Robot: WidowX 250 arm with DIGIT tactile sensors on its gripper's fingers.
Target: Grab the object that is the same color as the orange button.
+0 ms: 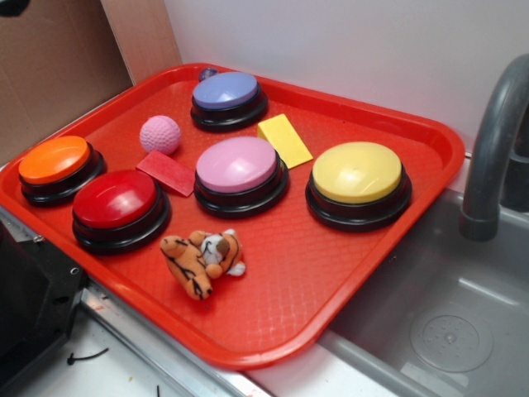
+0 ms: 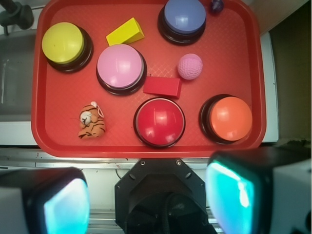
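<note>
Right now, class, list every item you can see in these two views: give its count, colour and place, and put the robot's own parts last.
tray: one, red, beside the sink
orange button: one, tray's left corner
red button: one, beside the orange one
pink button: one, tray centre
yellow button: one, sink side
purple button: one, back of tray
plush tiger: one, orange with black stripes, front of tray
dimpled ball: one, pink, behind the red block
red block: one, flat, between red and pink buttons
yellow block: one, behind the pink button
faucet: one, grey, over the sink
pincer: one, fingers black, spread apart, above the tray's front edge
</note>
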